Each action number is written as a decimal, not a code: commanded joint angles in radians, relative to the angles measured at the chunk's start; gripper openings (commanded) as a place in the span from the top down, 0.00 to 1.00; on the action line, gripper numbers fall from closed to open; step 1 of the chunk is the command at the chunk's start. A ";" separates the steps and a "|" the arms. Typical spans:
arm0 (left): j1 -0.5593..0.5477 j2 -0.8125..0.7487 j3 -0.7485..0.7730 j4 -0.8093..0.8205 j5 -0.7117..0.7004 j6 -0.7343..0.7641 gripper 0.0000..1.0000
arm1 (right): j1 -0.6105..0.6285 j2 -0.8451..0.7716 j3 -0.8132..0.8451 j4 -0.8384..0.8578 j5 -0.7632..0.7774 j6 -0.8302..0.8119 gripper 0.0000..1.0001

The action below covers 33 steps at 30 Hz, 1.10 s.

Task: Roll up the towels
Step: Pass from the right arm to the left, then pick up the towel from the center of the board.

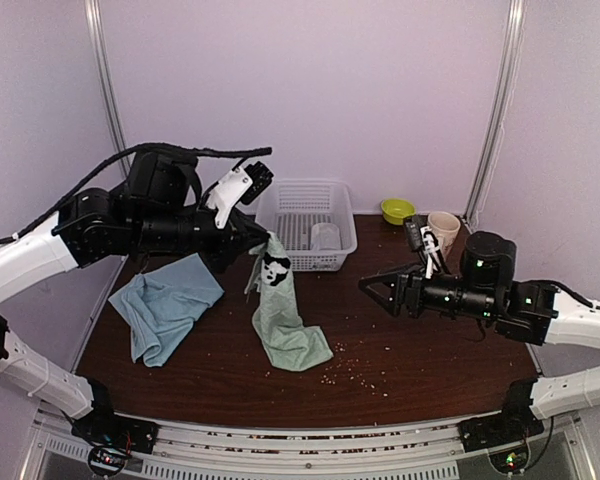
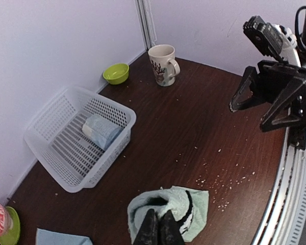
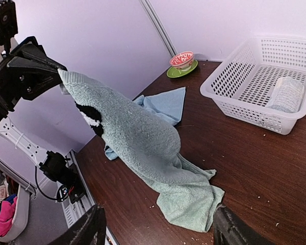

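A pale green towel (image 1: 285, 322) with a black-and-white panda patch hangs from my left gripper (image 1: 263, 238), which is shut on its top corner; its lower end lies crumpled on the table. From the left wrist, the shut fingertips (image 2: 158, 218) pinch the green towel (image 2: 196, 204) from above. My right gripper (image 1: 372, 287) stands open, right of the towel and apart from it; in its own view the green towel (image 3: 143, 138) slopes down toward the open gripper (image 3: 158, 224). A light blue towel (image 1: 165, 305) lies flat at the left. A pale rolled towel (image 1: 325, 236) sits in the basket.
A white lattice basket (image 1: 302, 200) stands at the back centre. Right of it are a green bowl (image 1: 397, 210) and a cream mug (image 1: 443, 232). A red bowl on a green saucer (image 3: 182, 60) sits at the back left. Crumbs (image 1: 352, 366) dot the dark table.
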 commanded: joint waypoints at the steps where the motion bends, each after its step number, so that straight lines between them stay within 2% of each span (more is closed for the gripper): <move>1: 0.008 0.097 0.058 0.088 0.017 -0.309 1.00 | 0.013 0.011 -0.002 0.052 0.011 0.034 0.30; 3: 0.025 0.132 0.084 0.130 0.012 -0.443 1.00 | 0.017 0.000 -0.004 0.046 0.042 0.034 0.30; 5: 0.065 0.137 0.071 0.194 0.041 -0.654 1.00 | 0.019 -0.017 -0.010 0.034 0.069 0.030 0.31; 7: 0.114 0.097 -0.003 0.328 0.073 -0.815 1.00 | 0.022 -0.024 -0.021 0.009 0.086 0.022 0.31; 9: 0.130 0.035 -0.072 0.462 0.030 -0.909 1.00 | 0.030 -0.016 -0.027 -0.030 0.098 0.016 0.33; 11: 0.131 -0.012 -0.064 0.485 -0.043 -0.931 1.00 | 0.046 0.006 -0.030 -0.061 0.105 0.017 0.33; 14: 0.127 -0.059 0.001 0.421 -0.132 -0.935 1.00 | 0.076 0.074 -0.024 -0.093 0.110 0.023 0.34; 19: 0.109 -0.146 0.003 0.432 -0.280 -0.932 1.00 | 0.148 0.320 0.081 -0.127 0.142 0.045 0.37; 24: 0.107 -0.187 0.001 0.411 -0.338 -0.926 1.00 | 0.156 0.506 0.147 -0.066 0.147 0.115 0.39; 30: 0.104 -0.206 0.013 0.422 -0.350 -0.907 1.00 | 0.175 0.606 0.183 0.040 0.128 0.129 0.30; 33: 0.100 -0.203 0.042 0.424 -0.351 -0.893 1.00 | 0.176 0.667 0.215 0.082 0.104 0.129 0.29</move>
